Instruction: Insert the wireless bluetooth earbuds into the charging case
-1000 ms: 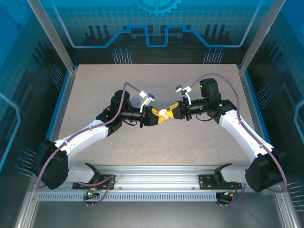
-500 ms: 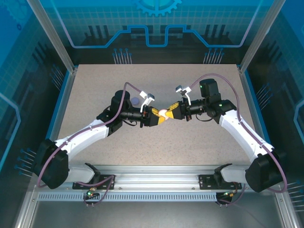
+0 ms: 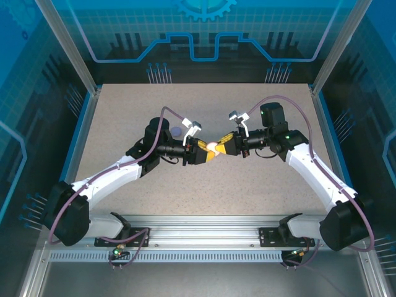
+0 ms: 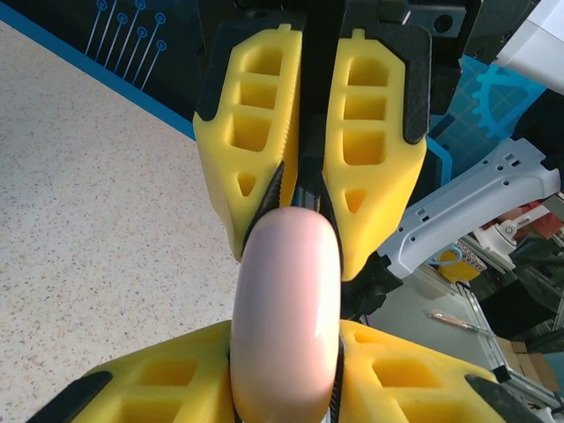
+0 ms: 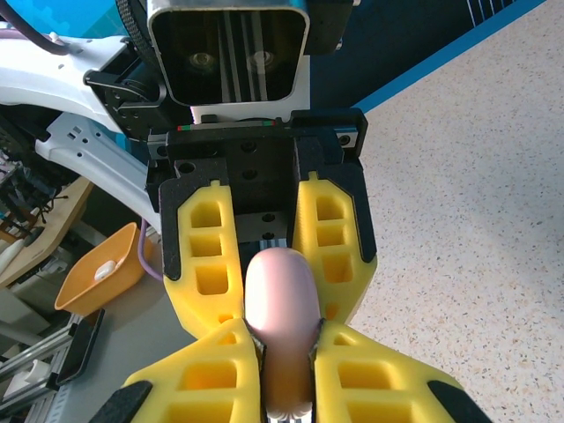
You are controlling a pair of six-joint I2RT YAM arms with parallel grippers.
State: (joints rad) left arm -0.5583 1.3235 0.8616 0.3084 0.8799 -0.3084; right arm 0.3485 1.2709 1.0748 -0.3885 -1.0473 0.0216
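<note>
Where the left hand (image 3: pixel 208 151) and right hand (image 3: pixel 218 147) both meet it, the pink case (image 4: pixel 286 300) looks smooth, rounded.

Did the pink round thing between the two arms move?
No. The pink case sits in the same spot, just as far right of the purple thing on the table as before.

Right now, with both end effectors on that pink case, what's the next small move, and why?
Probably close the left end effector, then open the right one to leave the pink case to the left one. Only the right end effector clamps the case, and the left one is part open.
</note>
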